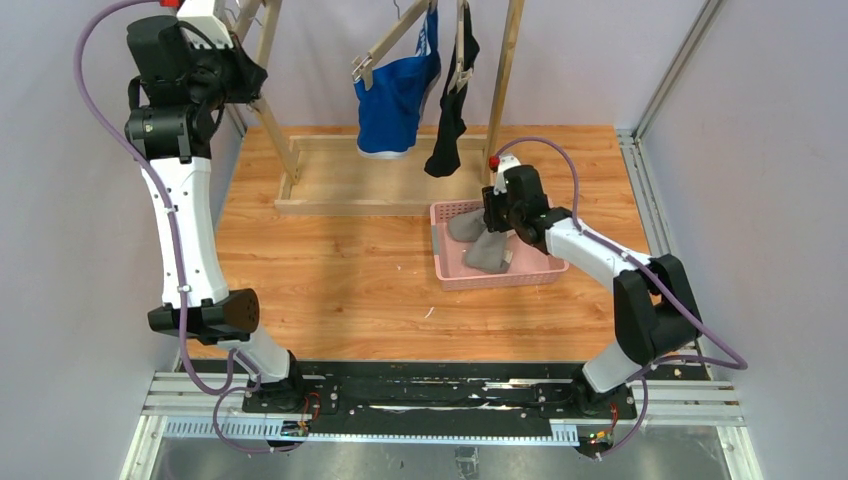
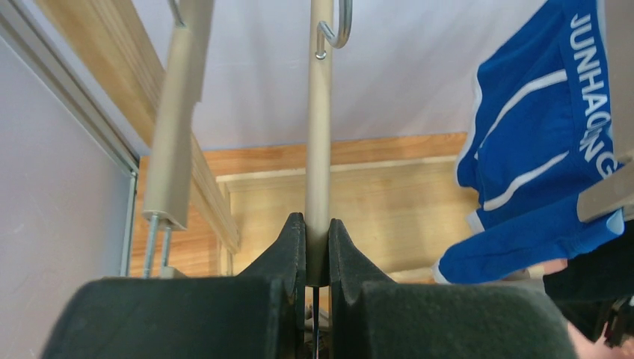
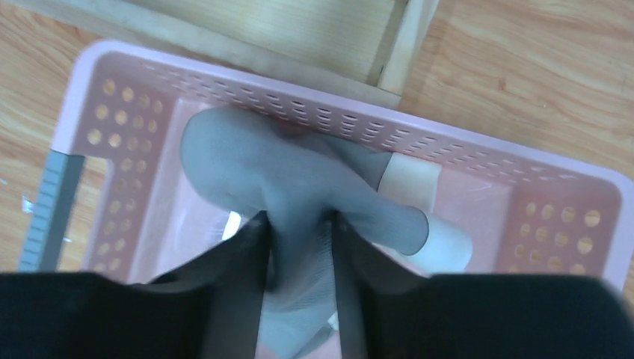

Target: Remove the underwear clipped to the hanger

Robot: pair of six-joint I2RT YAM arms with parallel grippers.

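The bright blue underwear (image 1: 395,100) (image 2: 538,149) with white trim hangs clipped to the hanger at the back. The black sock (image 1: 450,120) dangles just right of it. High at the back left, my left gripper (image 1: 240,75) (image 2: 318,247) is shut on the hanger's pale bar (image 2: 319,149). The light grey socks lie in the pink basket (image 1: 500,278) (image 3: 478,149). My right gripper (image 1: 497,225) (image 3: 299,224) is low over the basket, its jaws a little apart with a fold of the grey fabric filling the gap.
A wooden rack (image 1: 340,200) with slanted legs and a flat base frame stands at the back of the wooden table. The basket sits just in front of its right corner. Grey walls close in both sides.
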